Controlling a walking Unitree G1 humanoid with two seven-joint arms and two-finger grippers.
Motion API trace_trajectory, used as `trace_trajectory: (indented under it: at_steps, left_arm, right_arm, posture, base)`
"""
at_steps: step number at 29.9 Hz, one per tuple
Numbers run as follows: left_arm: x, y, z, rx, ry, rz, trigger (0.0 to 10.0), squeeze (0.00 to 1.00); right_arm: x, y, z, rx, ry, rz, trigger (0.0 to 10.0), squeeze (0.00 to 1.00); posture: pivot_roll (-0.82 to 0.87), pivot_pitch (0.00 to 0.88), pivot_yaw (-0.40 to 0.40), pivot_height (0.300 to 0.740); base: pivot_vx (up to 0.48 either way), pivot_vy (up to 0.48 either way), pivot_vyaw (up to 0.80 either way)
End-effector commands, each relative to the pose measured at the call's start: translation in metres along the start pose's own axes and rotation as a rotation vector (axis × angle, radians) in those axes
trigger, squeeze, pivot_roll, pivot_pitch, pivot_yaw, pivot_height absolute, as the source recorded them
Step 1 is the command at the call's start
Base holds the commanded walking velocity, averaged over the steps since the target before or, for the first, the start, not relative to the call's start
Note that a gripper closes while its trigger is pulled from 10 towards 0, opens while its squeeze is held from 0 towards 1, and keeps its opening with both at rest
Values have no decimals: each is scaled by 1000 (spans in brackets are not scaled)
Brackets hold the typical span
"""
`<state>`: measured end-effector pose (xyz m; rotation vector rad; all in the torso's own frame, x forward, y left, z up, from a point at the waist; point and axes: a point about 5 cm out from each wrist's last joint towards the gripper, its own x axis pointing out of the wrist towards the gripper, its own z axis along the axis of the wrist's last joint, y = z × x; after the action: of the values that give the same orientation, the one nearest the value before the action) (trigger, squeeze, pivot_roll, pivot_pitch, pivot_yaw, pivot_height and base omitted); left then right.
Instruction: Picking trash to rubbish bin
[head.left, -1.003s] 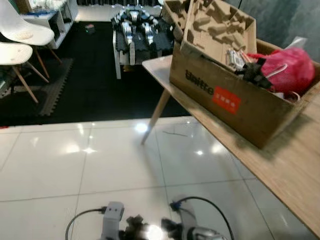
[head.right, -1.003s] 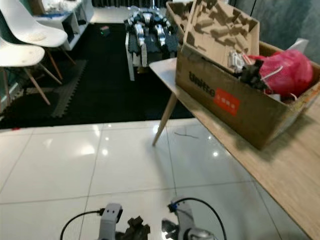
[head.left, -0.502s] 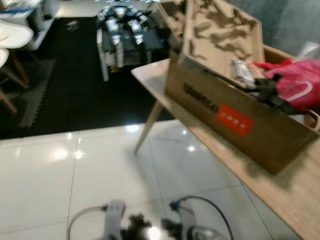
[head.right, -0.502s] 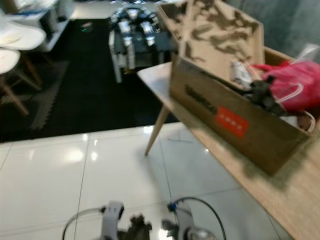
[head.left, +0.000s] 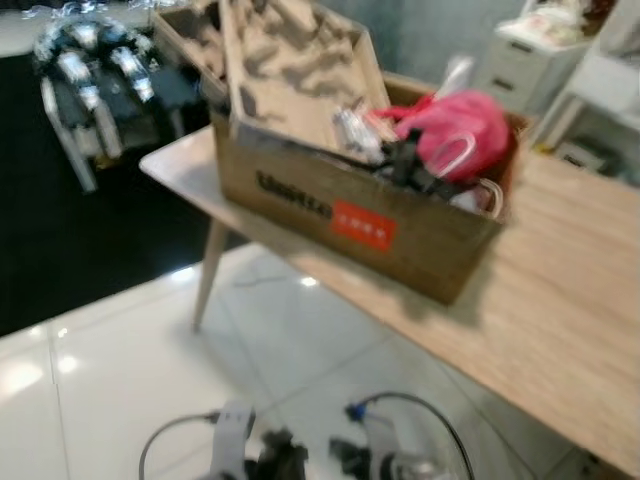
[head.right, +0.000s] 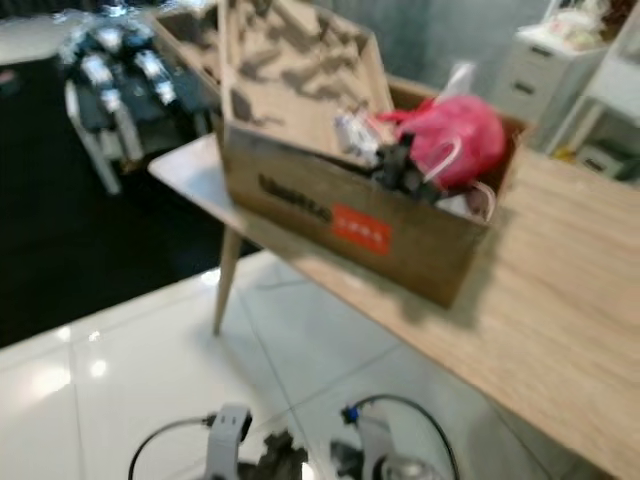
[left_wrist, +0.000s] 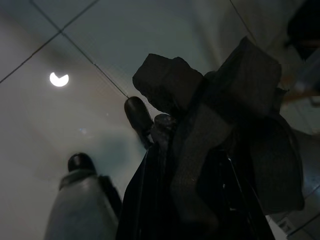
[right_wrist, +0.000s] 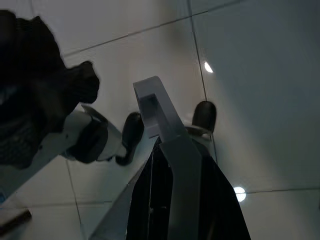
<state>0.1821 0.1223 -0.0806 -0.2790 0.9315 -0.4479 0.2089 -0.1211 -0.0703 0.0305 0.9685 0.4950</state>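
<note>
Low in the left eye view hang both grippers. My left gripper (head.left: 272, 460) is shut on a dark crumpled piece of trash (left_wrist: 220, 125), which bulges out around its fingers in the left wrist view. My right gripper (right_wrist: 157, 145) is shut on a pale grey folded strip (right_wrist: 155, 107); in the right wrist view the dark trash (right_wrist: 35, 85) shows beside it. Ahead on a wooden table (head.left: 560, 290) stands an open cardboard box (head.left: 350, 215) holding a pink bag (head.left: 455, 125) and other rubbish. The head views are blurred.
Glossy white tiles (head.left: 120, 380) lie under the grippers. A slanted table leg (head.left: 207, 275) stands ahead to the left. Behind it are a black mat (head.left: 60, 240) and a black robot on a white stand (head.left: 95, 75). White drawers (head.left: 520, 60) stand at the back right.
The camera has swung to the right: the box and table now sit in the middle, and the chairs have left the picture. Both grippers hang as before.
</note>
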Motion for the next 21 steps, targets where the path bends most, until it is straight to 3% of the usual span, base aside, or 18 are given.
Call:
trace_trajectory:
  at_steps: [1, 7, 16, 21]
  left_arm:
    - [-1, 0, -5, -8, 14, 1, 10000, 0]
    - [-1, 2, -3, -8, 0, 14, 10000, 0]
    - [-4, 13, 4, -30, -53, 124, 10000, 0]
    - [-9, 23, 6, -32, -69, 222, 10000, 0]
  right_arm:
    - [1, 4, -4, 7, 12, 11, 10000, 0]
    - [1, 4, -3, 6, 8, 10, 10000, 0]
    - [1, 3, -1, 8, -2, 5, 10000, 0]
    - [1, 2, 1, 10, -15, 4, 10000, 0]
  posture:
    - [62, 94, -5, 740]
    - [60, 92, -4, 740]
    - [60, 90, -6, 740]
    - [60, 89, -9, 740]
  base:
    - [0, 0, -800]
    - [0, 0, -800]
    - [0, 0, -800]
    - [0, 0, -99]
